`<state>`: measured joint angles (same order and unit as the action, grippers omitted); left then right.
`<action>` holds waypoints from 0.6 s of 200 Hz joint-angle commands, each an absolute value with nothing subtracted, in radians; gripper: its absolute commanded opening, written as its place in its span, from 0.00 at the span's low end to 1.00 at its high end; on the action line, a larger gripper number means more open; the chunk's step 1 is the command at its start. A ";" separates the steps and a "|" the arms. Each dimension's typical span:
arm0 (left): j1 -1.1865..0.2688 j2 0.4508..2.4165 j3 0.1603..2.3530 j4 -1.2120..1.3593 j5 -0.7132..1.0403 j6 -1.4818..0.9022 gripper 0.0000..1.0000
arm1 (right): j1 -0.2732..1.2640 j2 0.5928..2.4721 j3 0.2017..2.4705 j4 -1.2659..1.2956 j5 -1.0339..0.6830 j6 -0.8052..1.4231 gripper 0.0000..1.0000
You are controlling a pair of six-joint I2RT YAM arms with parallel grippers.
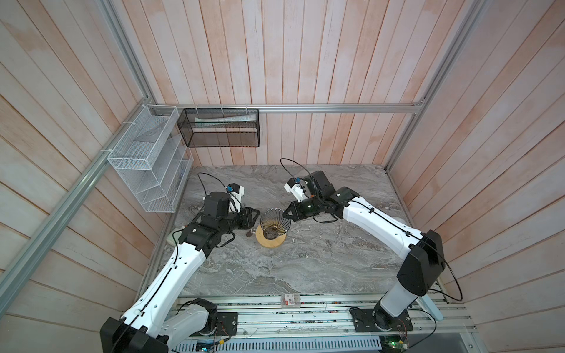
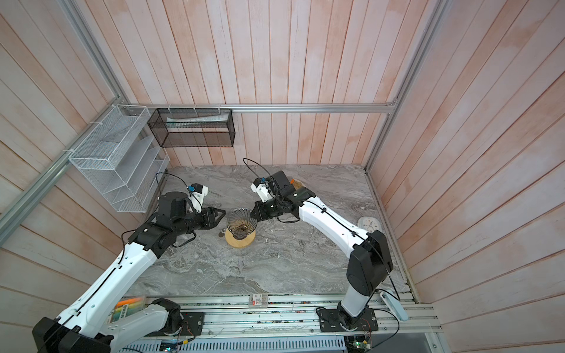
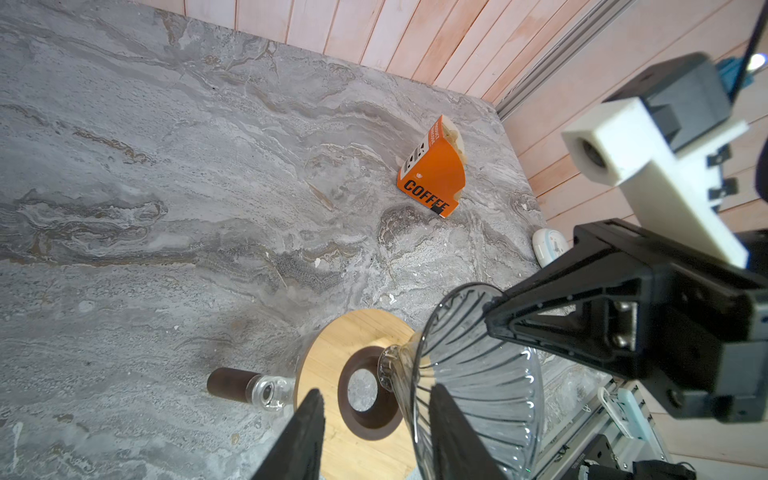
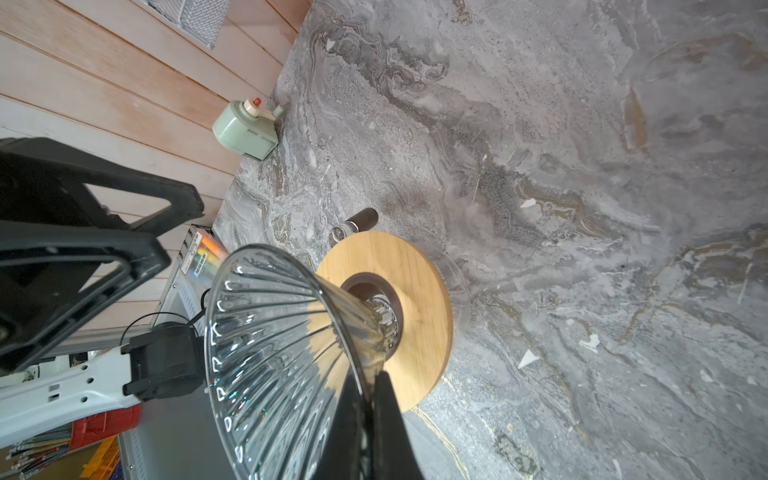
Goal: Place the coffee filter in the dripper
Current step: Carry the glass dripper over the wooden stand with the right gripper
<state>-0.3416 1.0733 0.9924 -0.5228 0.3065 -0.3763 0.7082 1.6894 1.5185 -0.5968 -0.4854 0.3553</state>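
Your right gripper [image 4: 370,376] is clenched on the wall of the dripper [image 4: 282,353], a clear ribbed cone held tilted. Its narrow end is at the centre hole of the wooden ring [image 4: 419,282]. Your left gripper [image 1: 256,217] sits released just beside the opposite rim. Coffee filters [image 3: 452,134] show in the orange box [image 3: 432,178], well apart across the open marble table [image 1: 305,269].

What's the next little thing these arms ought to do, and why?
Probably lower the dripper until it sits in the hole of the wooden ring. The right gripper grips its wall, its narrow end looks unseated, and it is empty.
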 commanded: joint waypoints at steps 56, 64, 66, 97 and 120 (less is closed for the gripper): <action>-0.345 1.061 0.937 -0.493 0.338 -0.367 0.42 | 0.731 1.727 1.509 -0.556 -0.520 0.370 0.00; -0.345 1.059 0.935 -0.492 0.335 -0.367 0.42 | 0.733 1.729 1.506 -0.555 -0.520 0.371 0.00; -0.345 1.058 0.934 -0.492 0.335 -0.367 0.42 | 0.733 1.729 1.505 -0.555 -0.520 0.371 0.00; -0.345 1.058 0.922 -0.494 0.332 -0.363 0.40 | 0.733 1.736 1.497 -0.549 -0.520 0.376 0.00; -0.345 1.058 0.913 -0.494 0.321 -0.360 0.40 | 0.734 1.744 1.494 -0.545 -0.520 0.377 0.00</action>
<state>-0.3416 1.0702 0.9401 -0.5076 0.3176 -0.3767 0.7269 1.7241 1.5021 -0.5743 -0.4988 0.3672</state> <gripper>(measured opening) 0.401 0.061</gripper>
